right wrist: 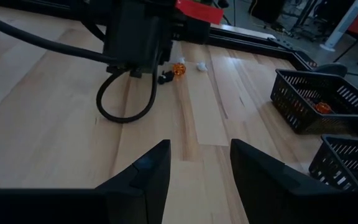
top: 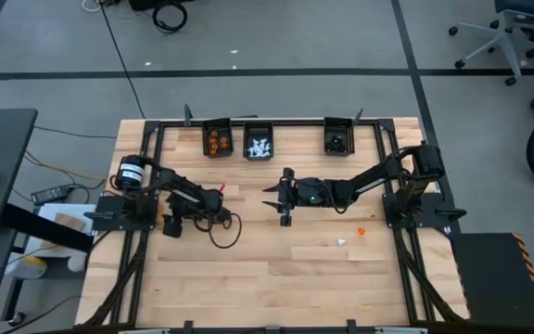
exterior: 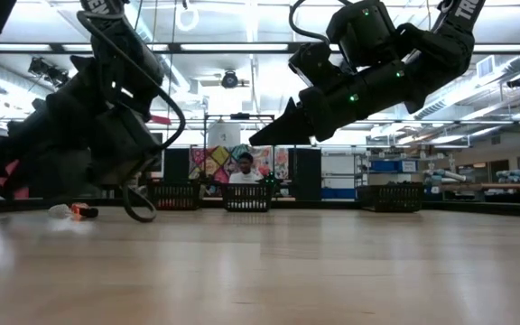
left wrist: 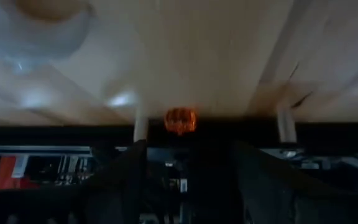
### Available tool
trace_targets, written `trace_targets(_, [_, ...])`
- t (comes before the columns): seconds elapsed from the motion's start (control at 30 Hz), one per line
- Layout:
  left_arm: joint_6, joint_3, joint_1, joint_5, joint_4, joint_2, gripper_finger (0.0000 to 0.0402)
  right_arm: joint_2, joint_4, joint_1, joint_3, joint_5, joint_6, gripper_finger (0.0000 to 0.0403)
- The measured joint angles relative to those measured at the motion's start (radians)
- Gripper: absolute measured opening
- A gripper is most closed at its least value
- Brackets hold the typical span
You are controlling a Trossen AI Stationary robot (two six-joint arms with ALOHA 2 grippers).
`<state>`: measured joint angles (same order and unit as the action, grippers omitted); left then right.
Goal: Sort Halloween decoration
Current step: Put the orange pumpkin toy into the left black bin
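Observation:
The decoration is tiny trinkets. An orange one (left wrist: 180,120) lies on the wood just beyond my left gripper (left wrist: 194,168), which is open and low over the table's left side (top: 169,224). Its fingers stand on either side of the trinket without touching. The right wrist view shows this orange trinket (right wrist: 178,70) with a white one (right wrist: 201,65) and a black one (right wrist: 165,77) beside it. Another orange trinket (top: 361,229) and a white one (top: 341,241) lie at the right. My right gripper (top: 276,197) hovers open above the table's middle (exterior: 283,135).
Three small black bins stand at the far edge: one with orange pieces (top: 216,139), one with white pieces (top: 259,145), one with black pieces (top: 338,139). A cable loop (top: 226,232) hangs by the left arm. A black frame (top: 146,139) borders the table. A person (exterior: 245,168) sits beyond it.

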<state>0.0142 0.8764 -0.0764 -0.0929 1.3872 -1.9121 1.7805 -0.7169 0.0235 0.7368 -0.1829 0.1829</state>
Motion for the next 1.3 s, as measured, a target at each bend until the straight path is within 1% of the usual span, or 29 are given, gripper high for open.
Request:
trace_targets(0.2, [0.018,-0.006,-0.012,-0.001,-0.072,0.000,0.0215,0.000,-0.001,0.008,0.000,0.001,-0.004,0.0171])
trace_targets(0.4, [0.027,-0.079,-0.013,-0.001,-0.083,-0.001,0.0215,0.000,-0.001,0.009,0.000,0.002,-0.004,0.0171])
trace_targets(0.63, [0.040,-0.086,-0.017,-0.018,-0.139,0.000,0.0215,0.000,-0.008,0.009,0.000,0.003,-0.004,0.0171])
trace_targets(0.87, [0.050,-0.088,0.017,-0.017,-0.146,0.000,0.0215,0.000,-0.009,0.009,0.000,0.003,-0.005,0.0171])
trace_targets(1.0, [0.025,-0.062,0.042,-0.030,-0.087,0.000,0.0215,0.000,-0.010,0.009,0.000,0.003,-0.005,0.0171])
trace_targets(1.17, [-0.063,0.011,0.051,-0.035,0.069,0.019,0.0214,0.000,-0.015,0.004,0.000,0.003,-0.008,0.0171])
trace_targets(1.3, [-0.003,0.018,0.035,-0.036,0.095,0.071,0.0201,0.000,-0.016,0.000,0.000,0.001,-0.009,0.0171])
